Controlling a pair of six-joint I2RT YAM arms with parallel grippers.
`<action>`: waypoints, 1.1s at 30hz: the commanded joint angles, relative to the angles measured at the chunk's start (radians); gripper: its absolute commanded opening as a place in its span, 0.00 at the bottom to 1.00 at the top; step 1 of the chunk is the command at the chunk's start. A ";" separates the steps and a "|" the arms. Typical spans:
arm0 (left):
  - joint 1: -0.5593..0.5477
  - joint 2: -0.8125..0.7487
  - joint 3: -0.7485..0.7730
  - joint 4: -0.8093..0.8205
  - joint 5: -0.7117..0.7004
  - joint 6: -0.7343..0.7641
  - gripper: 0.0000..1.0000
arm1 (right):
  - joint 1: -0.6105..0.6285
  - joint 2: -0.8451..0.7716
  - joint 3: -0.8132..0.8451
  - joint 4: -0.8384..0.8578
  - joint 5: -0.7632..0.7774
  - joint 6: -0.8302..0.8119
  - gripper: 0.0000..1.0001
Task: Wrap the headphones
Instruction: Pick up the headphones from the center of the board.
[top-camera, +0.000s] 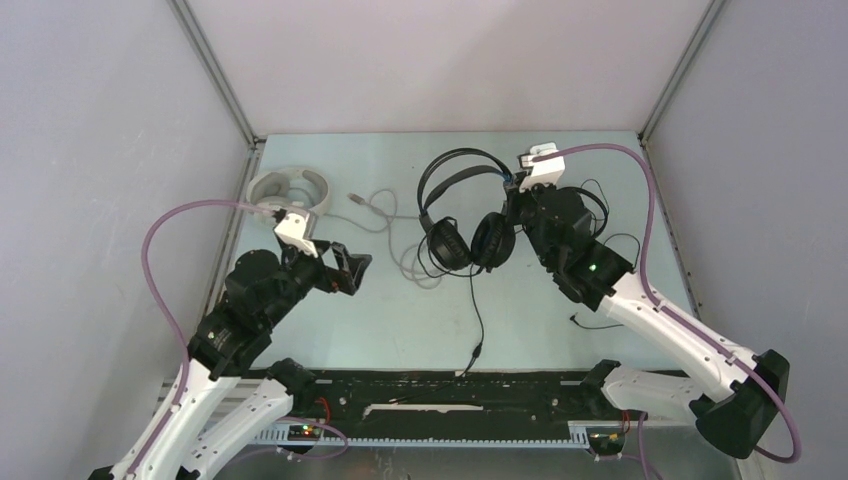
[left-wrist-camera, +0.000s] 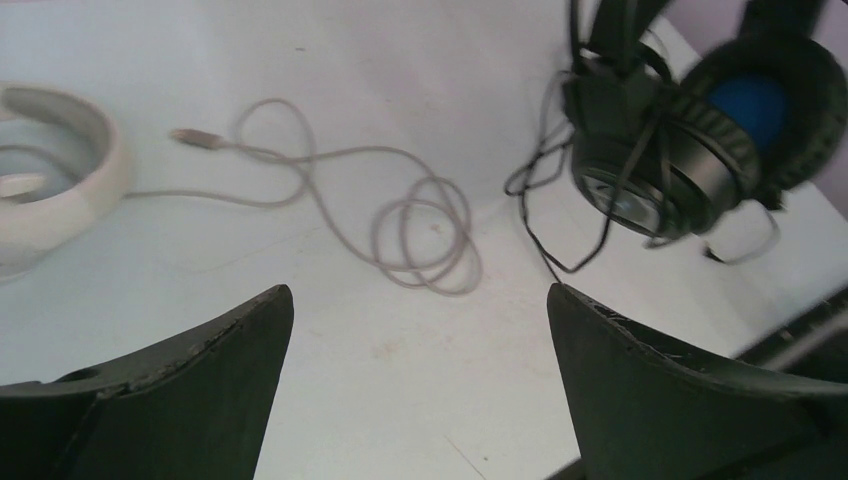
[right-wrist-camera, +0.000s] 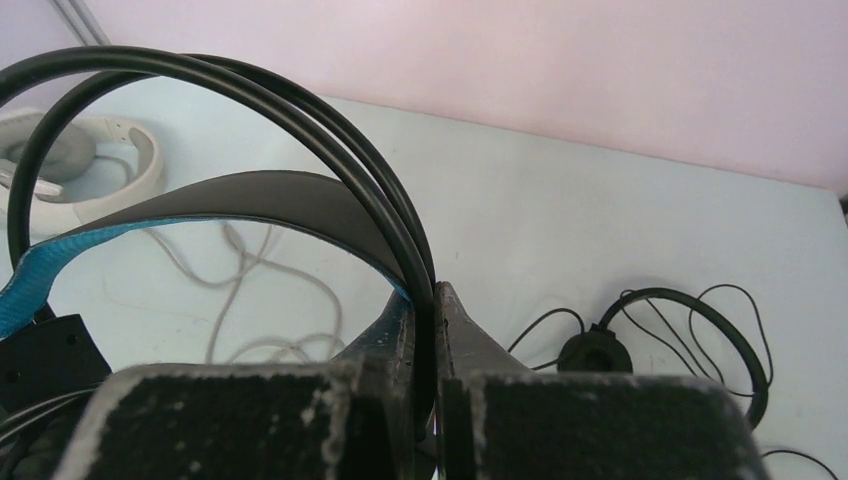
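The black over-ear headphones with the blue headband (top-camera: 462, 215) hang in the middle of the table, cups low, thin black cord trailing toward the front edge. My right gripper (top-camera: 515, 195) is shut on their headband hoops (right-wrist-camera: 405, 235), as the right wrist view shows. My left gripper (top-camera: 362, 270) is open and empty above bare table, left of the cups (left-wrist-camera: 690, 135). The white over-ear headphones (top-camera: 288, 190) lie at the back left with their grey cable (top-camera: 405, 235) looped on the table (left-wrist-camera: 420, 225). The thin black on-ear pair (right-wrist-camera: 680, 335) lies at the right.
Grey enclosure walls stand on the left, back and right. A black rail (top-camera: 450, 390) runs along the front edge. The black cord's plug (top-camera: 475, 352) lies near it.
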 joint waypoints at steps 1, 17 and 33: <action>-0.003 0.009 -0.017 0.096 0.256 -0.014 1.00 | -0.008 -0.046 0.026 0.145 -0.015 0.074 0.00; -0.044 0.363 0.527 -0.040 0.267 0.044 1.00 | -0.054 -0.086 0.026 -0.033 -0.350 0.006 0.00; -0.443 0.804 0.851 -0.210 -0.316 0.434 1.00 | -0.051 -0.087 0.026 -0.161 -0.401 0.203 0.00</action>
